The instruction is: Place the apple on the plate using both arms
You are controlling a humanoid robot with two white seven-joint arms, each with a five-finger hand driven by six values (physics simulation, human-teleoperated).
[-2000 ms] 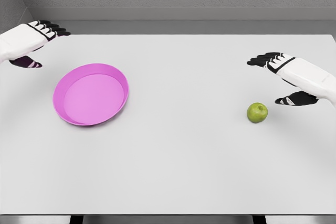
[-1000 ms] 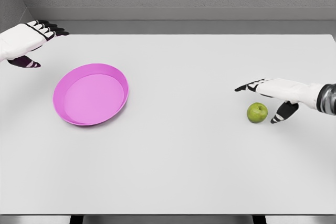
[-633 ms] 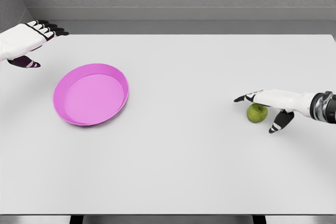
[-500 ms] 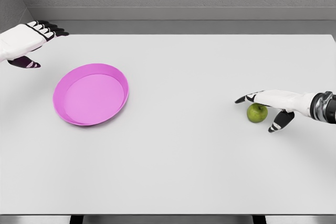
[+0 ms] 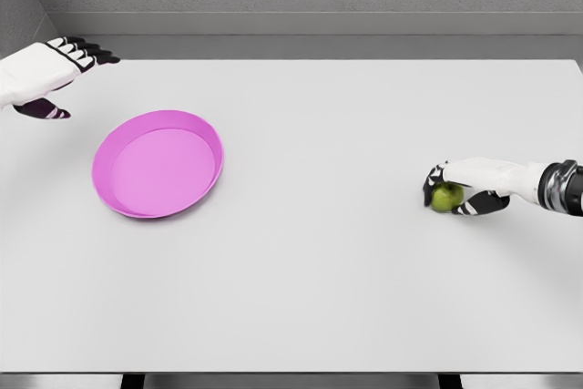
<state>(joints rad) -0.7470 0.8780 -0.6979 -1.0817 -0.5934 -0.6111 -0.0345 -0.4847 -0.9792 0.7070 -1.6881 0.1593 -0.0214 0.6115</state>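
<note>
The right hand (image 5: 466,190) has its fingers wrapped around the green apple (image 5: 446,197) near the worktop's right edge, the left hand (image 5: 41,73) waits with loose fingers, and the pink plate (image 5: 157,163) holds nothing yet.

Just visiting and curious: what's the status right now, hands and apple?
Right hand fingers curled around the apple, apple on the table. Left hand open, far left, holding nothing. Plate has nothing in it; nothing lies between it and the apple.
</note>
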